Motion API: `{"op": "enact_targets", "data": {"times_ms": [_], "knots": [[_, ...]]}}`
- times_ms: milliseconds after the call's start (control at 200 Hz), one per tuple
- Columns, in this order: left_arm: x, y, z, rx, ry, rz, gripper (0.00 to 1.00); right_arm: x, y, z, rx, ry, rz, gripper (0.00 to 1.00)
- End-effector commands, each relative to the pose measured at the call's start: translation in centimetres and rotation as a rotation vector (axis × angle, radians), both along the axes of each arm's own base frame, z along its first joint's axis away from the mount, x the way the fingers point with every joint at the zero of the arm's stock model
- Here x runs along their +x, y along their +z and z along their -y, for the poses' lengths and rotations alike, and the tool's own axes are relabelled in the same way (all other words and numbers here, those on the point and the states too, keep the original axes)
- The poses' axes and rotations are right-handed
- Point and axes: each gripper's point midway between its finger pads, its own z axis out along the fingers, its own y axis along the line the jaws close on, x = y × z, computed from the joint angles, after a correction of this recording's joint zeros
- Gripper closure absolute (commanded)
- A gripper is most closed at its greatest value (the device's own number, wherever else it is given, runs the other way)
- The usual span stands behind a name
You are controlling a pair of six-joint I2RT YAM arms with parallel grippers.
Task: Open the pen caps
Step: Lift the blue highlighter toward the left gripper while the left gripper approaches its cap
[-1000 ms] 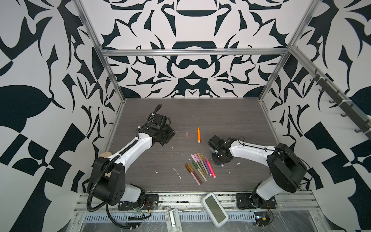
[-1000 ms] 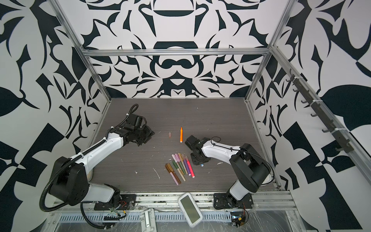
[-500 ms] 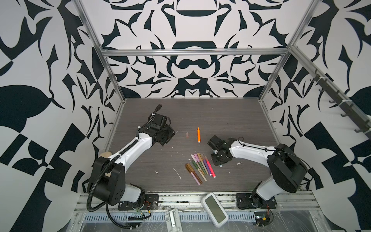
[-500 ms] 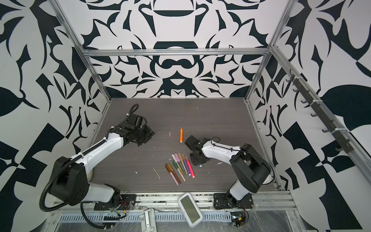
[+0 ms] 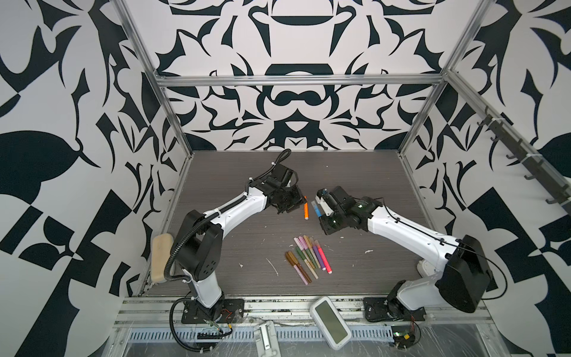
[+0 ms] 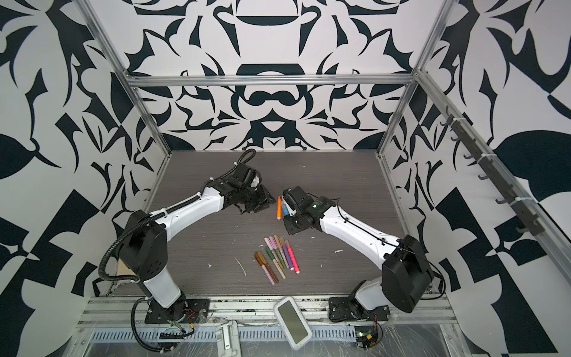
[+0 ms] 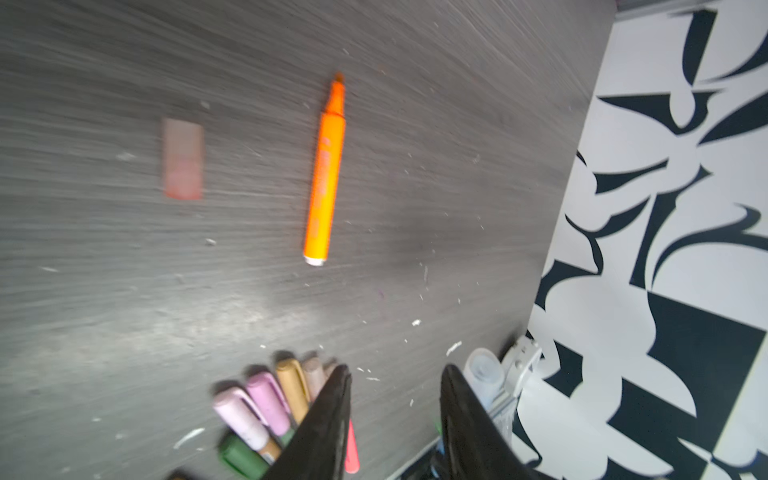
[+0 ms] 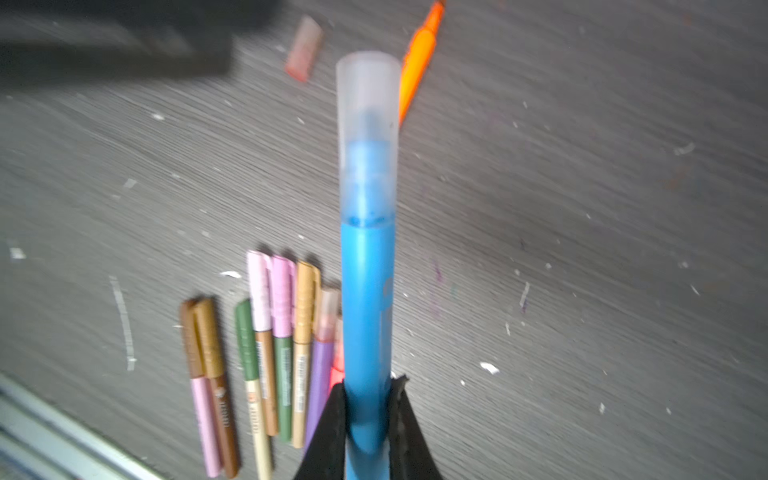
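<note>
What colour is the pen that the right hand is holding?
The pen is blue, under a translucent cap; clearest in the right wrist view.

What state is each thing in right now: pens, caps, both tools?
blue pen: gripped by the right tool, clear cap on
orange pen: lying on the table, uncapped, tip bare
loose pink cap: lying on the table, off any pen
row of pens: lying side by side, caps on
left tool: open, empty
right tool: shut on the blue pen
</note>
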Motion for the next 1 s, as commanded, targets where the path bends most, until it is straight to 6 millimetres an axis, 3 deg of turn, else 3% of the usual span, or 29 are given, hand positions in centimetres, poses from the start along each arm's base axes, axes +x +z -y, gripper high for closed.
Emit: {"op": "enact_targets", "data": {"times_ms": [0, 275, 510, 825, 995], "knots": [[0.3, 0.8, 0.5, -0.034, 0.007, -0.009, 0.61, -0.4, 1.6, -1.3, 0.078, 0.026, -0.046, 1.0], [0.1, 1.2, 0.4, -0.046, 0.004, 0.005, 0.66, -0.5, 3.2, -3.2, 0.199, 0.036, -0.101, 1.0], [0.6, 2.5, 0.1, -0.05, 0.024, 0.06, 0.65, 0.8, 1.1, -1.0, 0.198, -0.147, -0.205, 1.0], [0.4, 2.2, 0.5, -0.069, 0.024, 0.029, 0.67, 0.7, 3.2, -4.1, 0.359, -0.042, -0.225, 1.0], [0.3, 2.1, 0.8, -0.087, 0.015, 0.015, 0.68, 0.8, 3.7, -4.4, 0.385, -0.037, -0.226, 1.0]]}}
